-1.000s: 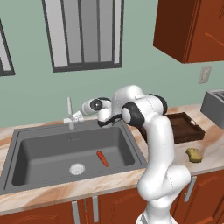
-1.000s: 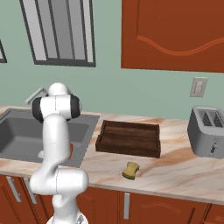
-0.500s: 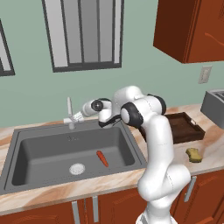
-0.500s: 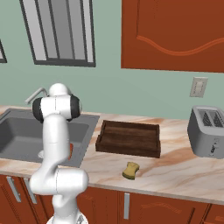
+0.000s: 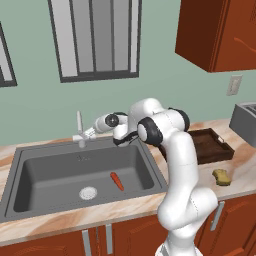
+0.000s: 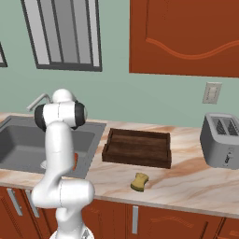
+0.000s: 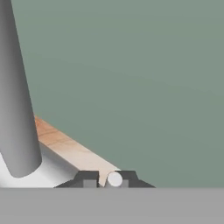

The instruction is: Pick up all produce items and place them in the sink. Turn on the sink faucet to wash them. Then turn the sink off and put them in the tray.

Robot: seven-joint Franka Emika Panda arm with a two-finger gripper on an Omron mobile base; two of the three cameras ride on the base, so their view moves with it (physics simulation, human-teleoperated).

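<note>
At the back rim of the sink, the gripper reaches sideways to the sink faucet, its jaws drawn nearly together on the faucet's small side handle; in the hand view the two dark fingertips sit close on either side of a little pale round knob, with the grey upright spout rising at the left edge and the green wall behind. The white arm bends from the base and stretches over the basin's right rear corner. The counter is marbled beige and runs along a pale green wall with a dark-framed barred window above the faucet and red-brown cupboards higher up to the right; a wall switch plate sits below them. Down in the dark grey basin, the small red-orange vegetable lies on the floor, just right of the round silver drain and apart from it. To the right of the sink stands the dark brown tray, with nothing lying in it. A yellow sponge rests on the counter in front of the tray, and a grey toaster stands at the far right.
</note>
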